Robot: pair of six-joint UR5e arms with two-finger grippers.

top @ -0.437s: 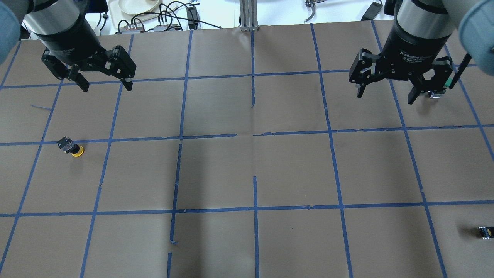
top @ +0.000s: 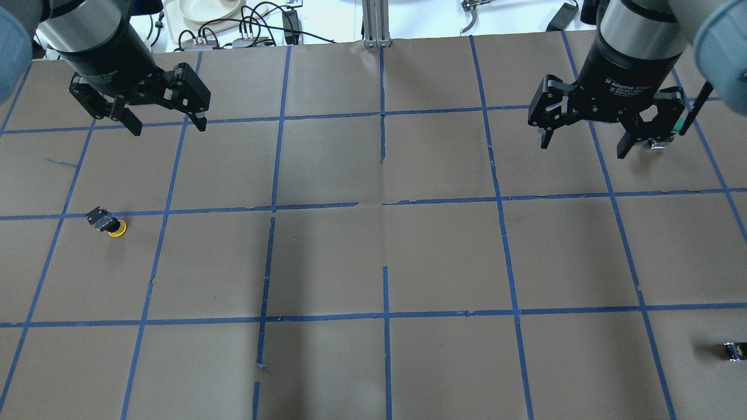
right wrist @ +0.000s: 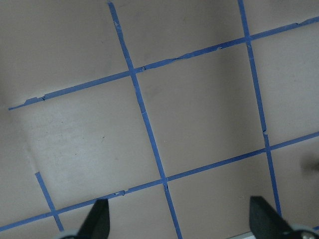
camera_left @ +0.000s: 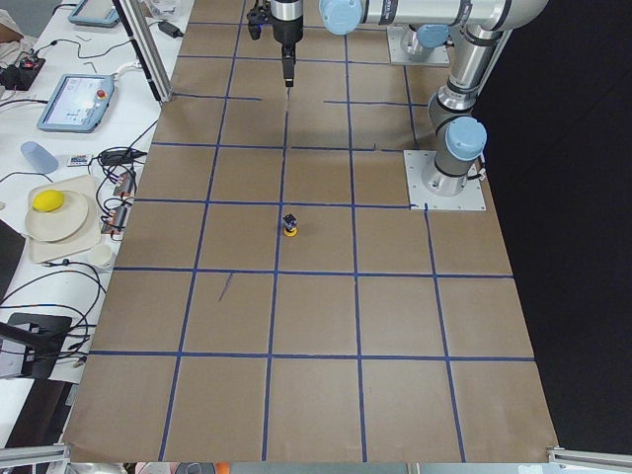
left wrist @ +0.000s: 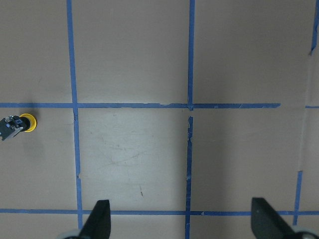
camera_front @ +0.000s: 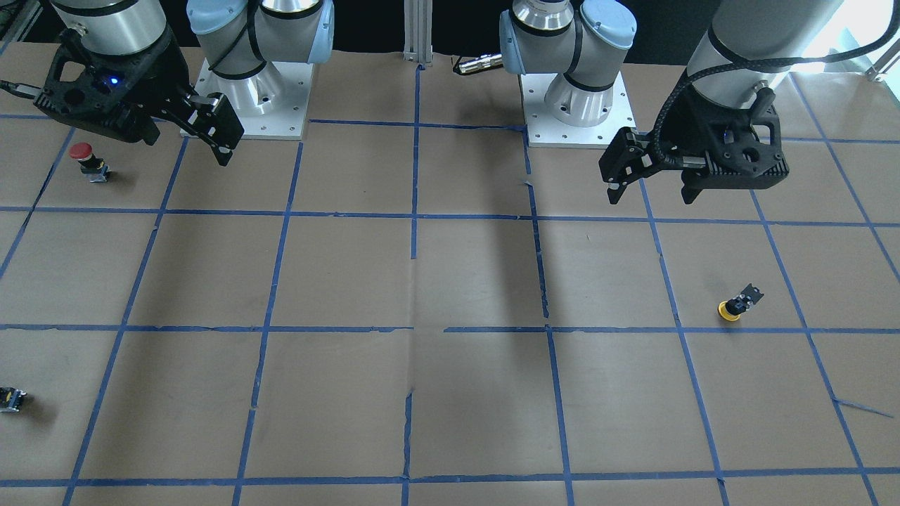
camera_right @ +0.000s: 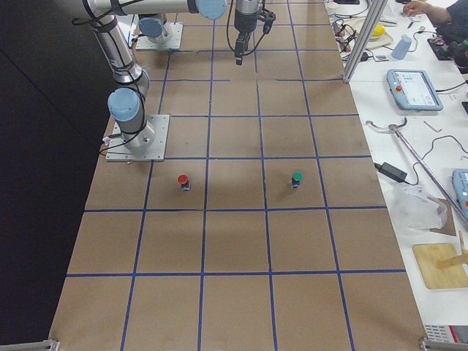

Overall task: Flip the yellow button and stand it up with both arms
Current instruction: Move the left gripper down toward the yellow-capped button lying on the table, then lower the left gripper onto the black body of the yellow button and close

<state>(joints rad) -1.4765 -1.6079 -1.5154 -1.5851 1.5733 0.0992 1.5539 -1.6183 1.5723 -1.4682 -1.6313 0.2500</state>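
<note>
Now, yellow button (top: 111, 224): lies tipped over on the desk (top: 443, 256), on the robot's left side, just beside a blue tape line (top: 175, 211), cap toward the centre; not yet flipped or stood.
Left gripper (top: 169, 127): fingers spread wide, empty, raised and well apart from the button; probably the first to reach, being on the button's side.
Right gripper (top: 583, 147): likewise spread and empty, far across the desk; it would have to come over to steady the stand.
Red button (camera_front: 88, 158): upright on the robot's right side, not the target.
Green button: on the robot's right side, well apart.
</note>
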